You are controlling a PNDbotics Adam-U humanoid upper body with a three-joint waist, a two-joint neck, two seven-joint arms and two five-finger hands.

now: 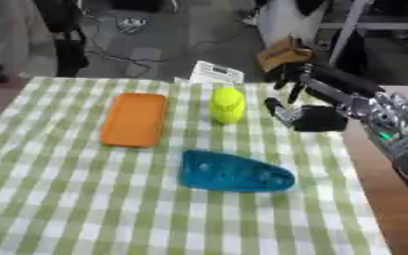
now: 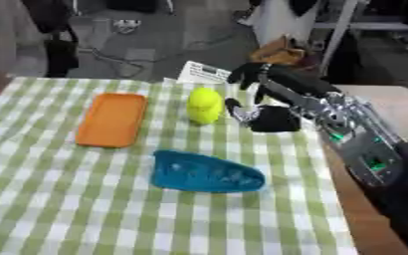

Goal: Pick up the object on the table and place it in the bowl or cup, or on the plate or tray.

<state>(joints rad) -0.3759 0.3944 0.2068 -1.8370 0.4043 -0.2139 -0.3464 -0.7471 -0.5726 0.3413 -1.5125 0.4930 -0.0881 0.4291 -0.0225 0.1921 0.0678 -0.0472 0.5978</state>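
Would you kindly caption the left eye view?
Right hand open beside yellow object; orange tray and blue dish wait.

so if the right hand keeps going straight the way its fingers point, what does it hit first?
Most likely the yellow object. The right hand points left across the cloth toward it, with a small gap between. Depth is unclear; the fingers might pass slightly in front of it.

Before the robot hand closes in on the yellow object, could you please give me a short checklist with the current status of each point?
1. Yellow object free on the cloth: ok.
2. Right robot hand open beside it: ok.
3. Hand touching the object: not ok, a gap remains.
4. Orange tray bare for placing: ok.
5. Blue dish out of the tray path: ok.
6. Left robot hand position: cannot tell, out of view.
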